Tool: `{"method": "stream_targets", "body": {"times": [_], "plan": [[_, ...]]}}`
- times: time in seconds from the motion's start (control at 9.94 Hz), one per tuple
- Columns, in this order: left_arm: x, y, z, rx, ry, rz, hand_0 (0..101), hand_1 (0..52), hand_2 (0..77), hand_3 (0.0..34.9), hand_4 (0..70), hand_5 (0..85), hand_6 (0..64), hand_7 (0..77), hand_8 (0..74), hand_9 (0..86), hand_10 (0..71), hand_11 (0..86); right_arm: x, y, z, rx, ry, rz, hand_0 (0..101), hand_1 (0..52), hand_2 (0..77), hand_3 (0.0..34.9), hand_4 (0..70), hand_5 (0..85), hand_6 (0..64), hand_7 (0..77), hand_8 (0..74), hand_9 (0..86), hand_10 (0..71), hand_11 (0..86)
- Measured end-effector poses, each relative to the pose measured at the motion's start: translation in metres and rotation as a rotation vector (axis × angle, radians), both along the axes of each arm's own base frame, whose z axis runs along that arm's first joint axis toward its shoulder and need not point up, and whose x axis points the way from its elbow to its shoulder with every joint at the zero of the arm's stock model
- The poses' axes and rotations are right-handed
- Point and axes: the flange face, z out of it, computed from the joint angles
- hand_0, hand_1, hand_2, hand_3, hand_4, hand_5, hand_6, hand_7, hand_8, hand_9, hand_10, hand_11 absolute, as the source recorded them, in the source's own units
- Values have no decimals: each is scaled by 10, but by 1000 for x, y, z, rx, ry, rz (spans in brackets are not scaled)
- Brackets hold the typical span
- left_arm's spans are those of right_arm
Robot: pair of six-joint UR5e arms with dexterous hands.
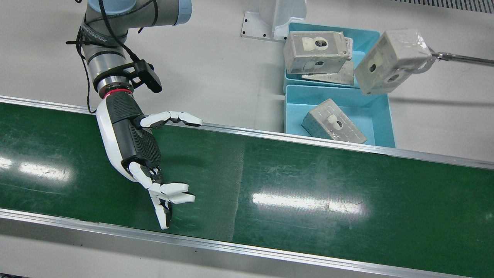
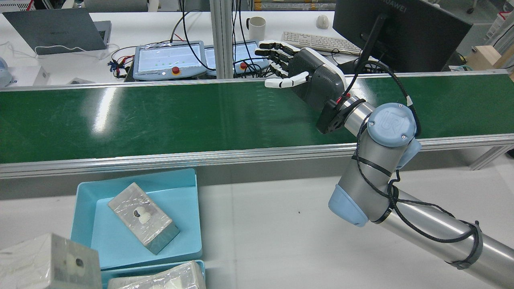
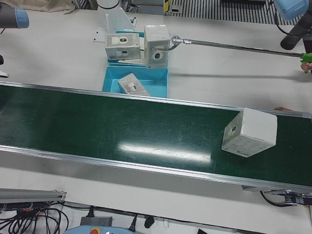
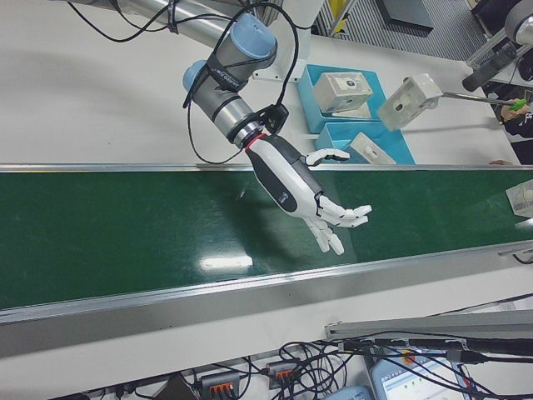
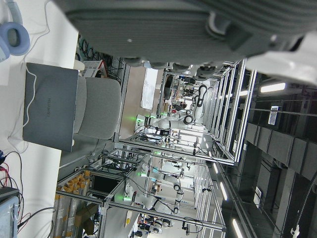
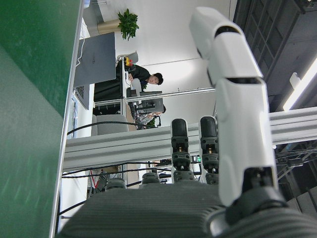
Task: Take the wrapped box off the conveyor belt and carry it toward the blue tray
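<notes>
- The green conveyor belt [image 1: 308,181] runs the whole width of the station, with silver rails along both long edges, and the white worktop [image 1: 216,69] lies behind it on the robot's side.
- The right arm [image 2: 381,160] reaches out over the belt; its right hand [image 1: 135,143] hovers above the green surface, palm turned sideways, fingers [image 1: 171,193] spread apart and holding nothing.
- The wrapped box [image 3: 249,132] sits on the belt at the far end from that hand, well apart from it, with bare belt between the two.
- Two blue trays stand on the worktop just behind the belt's rear rail: the nearer blue tray [image 1: 380,116] holds one wrapped grey box [image 1: 334,121] lying tilted; the farther tray [image 1: 359,40] holds more wrapped boxes stacked together [image 1: 316,52].
- Another wrapped box [image 1: 391,61] hangs in the air over the trays' edge, carried on the end of a long metal rod [image 3: 234,46] coming from the side.
- The left hand [image 5: 198,29] shows only as a dark blurred palm in its own camera; its fingers cannot be told.
</notes>
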Motion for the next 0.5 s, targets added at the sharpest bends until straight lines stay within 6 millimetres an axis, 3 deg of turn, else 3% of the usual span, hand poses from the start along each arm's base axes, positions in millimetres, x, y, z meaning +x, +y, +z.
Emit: {"method": "stream_targets", "body": {"times": [0.2,0.3,0.4,0.5], "plan": [[0,0,0,0,0,0,0,0,11,0,0,11,0,5,5,0,5,0,-3,2,1,-2,2,-3,508,196,218,113,153,273,71,251,0,49,0,16],[0,0,0,0,0,0,0,0,5,0,0,11,0,5,5,0,5,0,-3,2,2,-3,1,-5,508,196,213,89,153,273,76,251,0,49,0,16],[0,0,0,0,0,0,0,0,5,0,0,11,0,5,5,0,5,0,-4,3,2,-2,-1,-6,508,196,213,89,153,273,76,251,0,49,0,16],[0,0,0,0,0,0,0,0,11,0,0,11,0,5,5,0,5,0,-4,3,2,-3,-1,-8,503,158,147,81,115,256,76,235,0,49,0,16]]}}
